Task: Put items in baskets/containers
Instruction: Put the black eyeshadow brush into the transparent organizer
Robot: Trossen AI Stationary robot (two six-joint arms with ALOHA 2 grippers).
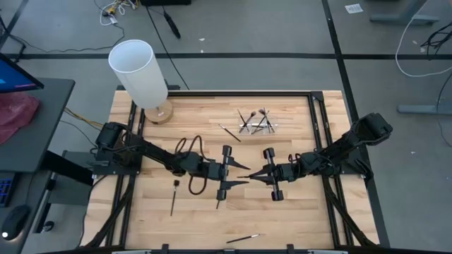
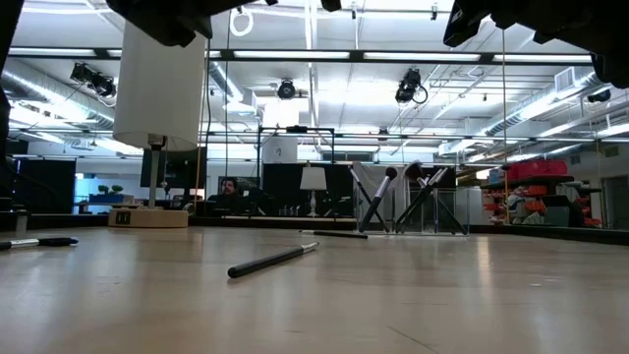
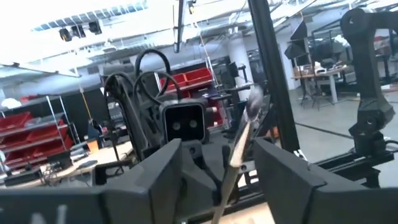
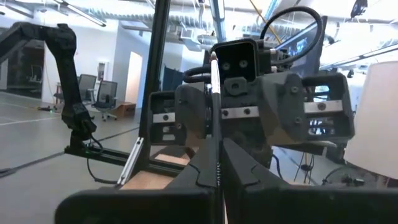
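My right gripper is shut on a thin makeup brush above the middle of the table. My left gripper faces it, open, with one finger on either side of that brush and a gap showing on both sides. The small clear holder stands on the far half of the table with several brushes upright in it. Loose brushes lie flat on the wood: a dark one at the left, one near the front edge and one beside the holder. My right gripper pinches the brush's slim handle between its two shut fingers. The fingers come about level from the table's right and lie along the handle. The brush is held nearly level, lifted clear of the table.
A tall white cylinder on a round wooden base stands at the far left corner. A dark frame rail borders the tabletop. Bare wood lies between the grippers and the holder.
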